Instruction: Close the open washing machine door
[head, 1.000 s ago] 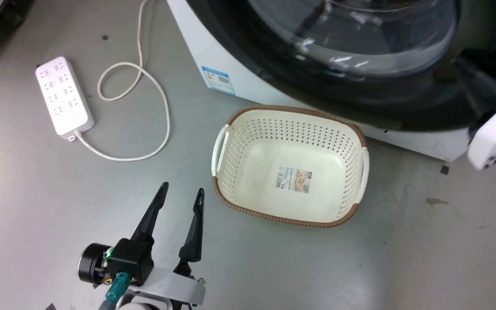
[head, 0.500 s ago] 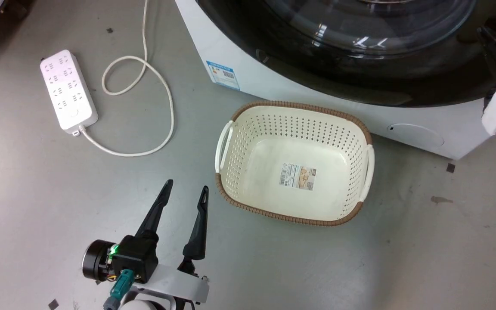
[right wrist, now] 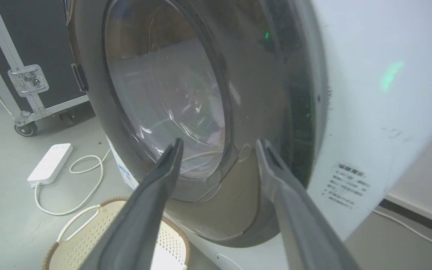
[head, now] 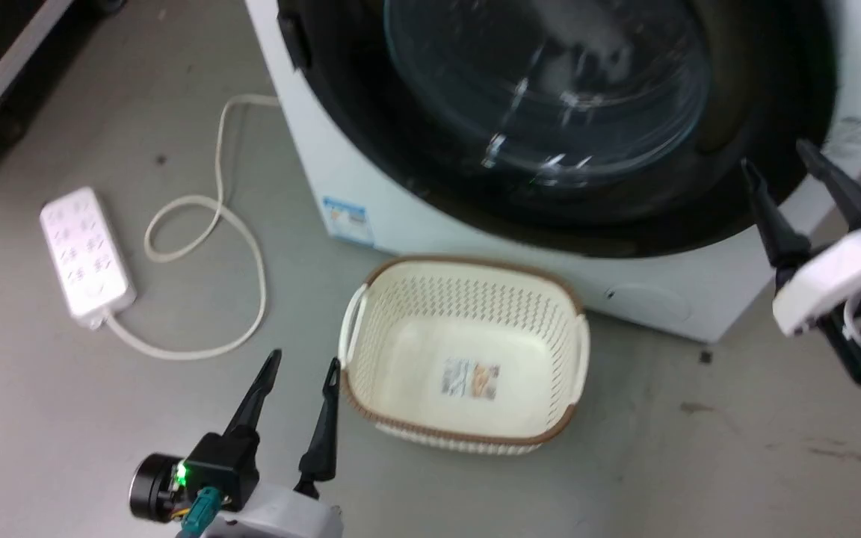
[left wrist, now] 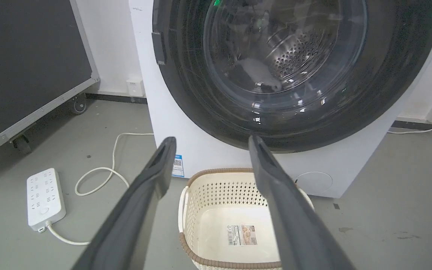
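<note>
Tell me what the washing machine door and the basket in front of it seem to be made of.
The washing machine door: a glossy black ring, seemingly plastic, around a clear bowl, probably glass, with bright reflections. The basket: likely matte cream plastic, pierced with regular holes, with a brown woven-look rim.

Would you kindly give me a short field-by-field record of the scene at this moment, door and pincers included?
washing machine door: lies against the front of the washing machine; whether it is latched cannot be told
left pincer: open, holding nothing, over the floor left of the basket
right pincer: open, holding nothing, by the door's right rim; contact cannot be told
basket: cream, on the floor before the machine, empty apart from a label
power strip: white, on the floor at the robot's left
</note>
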Tool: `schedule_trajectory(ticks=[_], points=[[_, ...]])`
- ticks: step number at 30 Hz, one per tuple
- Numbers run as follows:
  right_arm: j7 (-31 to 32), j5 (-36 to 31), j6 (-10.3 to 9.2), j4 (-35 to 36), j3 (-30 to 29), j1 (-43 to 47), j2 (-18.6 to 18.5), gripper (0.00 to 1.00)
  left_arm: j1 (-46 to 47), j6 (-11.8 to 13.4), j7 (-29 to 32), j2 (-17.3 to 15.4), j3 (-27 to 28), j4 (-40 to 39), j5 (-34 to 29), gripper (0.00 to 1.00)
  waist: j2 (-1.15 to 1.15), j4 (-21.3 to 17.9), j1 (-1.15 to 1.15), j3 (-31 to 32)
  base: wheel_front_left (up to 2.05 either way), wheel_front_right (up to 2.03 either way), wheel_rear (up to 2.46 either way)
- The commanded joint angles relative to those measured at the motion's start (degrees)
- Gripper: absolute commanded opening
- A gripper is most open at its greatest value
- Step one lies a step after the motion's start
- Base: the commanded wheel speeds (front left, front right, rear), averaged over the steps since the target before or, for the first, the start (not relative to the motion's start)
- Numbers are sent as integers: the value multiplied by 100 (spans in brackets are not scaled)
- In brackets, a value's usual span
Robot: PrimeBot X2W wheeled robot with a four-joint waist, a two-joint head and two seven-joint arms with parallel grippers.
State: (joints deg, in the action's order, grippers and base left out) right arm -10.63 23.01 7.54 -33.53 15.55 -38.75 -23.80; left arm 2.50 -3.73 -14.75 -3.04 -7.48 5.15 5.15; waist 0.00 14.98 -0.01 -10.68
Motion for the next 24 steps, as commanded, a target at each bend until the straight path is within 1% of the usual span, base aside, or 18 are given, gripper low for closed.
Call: schedule_trajectory(ticks=[1,6,7,8,9,10,11,12,13,14,16,19,24], points=[[-133,-201,-5,218,-103,265,6,100,-91,-37,-25,-27,45,56,-23,100,0,-294,1,380,0,0,0],[-294,-695,-5,1026,-626,1302,324,100,-271,-72,-25,-72,107,54,-63,100,0,-545,1,755,0,0,0],[-294,-695,-5,1026,-626,1302,324,100,-271,-72,-25,-72,107,54,-63,100,0,-545,1,755,0,0,0],[-308,-867,-5,1373,-981,1741,556,100,-338,-82,-25,-86,147,51,-56,100,0,-638,1,867,0,0,0],[-308,-867,-5,1373,-981,1741,556,100,-338,-82,-25,-86,147,51,-56,100,0,-638,1,867,0,0,0],[-250,-1095,-5,1658,-1352,2179,841,100,-406,-101,-25,-100,187,52,-32,100,0,-737,1,969,0,0,0],[-250,-1095,-5,1658,-1352,2179,841,100,-406,-101,-25,-100,187,52,-32,100,0,-737,1,969,0,0,0],[-205,-1200,-5,1799,-1535,2393,1029,100,-436,-112,-25,-108,203,51,-21,100,0,-787,1,1004,0,0,0],[-129,-1410,-5,2101,-1826,2807,1412,100,-479,-136,-25,-124,218,58,-13,100,0,-875,1,1047,0,0,0],[-129,-1410,-5,2101,-1826,2807,1412,100,-479,-136,-25,-124,218,58,-13,100,0,-875,1,1047,0,0,0],[-94,-1643,-5,2383,-2027,3187,1717,100,-499,-158,-25,-132,231,71,-2,100,0,-957,1,1084,0,0,0],[-105,-1849,-5,2659,-2248,3631,1977,100,-525,-181,-25,-134,250,81,12,100,0,-1090,1,1121,0,0,0],[-153,-2050,-5,2812,-2188,4049,2082,100,-514,-172,-25,-144,316,163,-14,100,0,-1319,1,1105,0,0,0]])
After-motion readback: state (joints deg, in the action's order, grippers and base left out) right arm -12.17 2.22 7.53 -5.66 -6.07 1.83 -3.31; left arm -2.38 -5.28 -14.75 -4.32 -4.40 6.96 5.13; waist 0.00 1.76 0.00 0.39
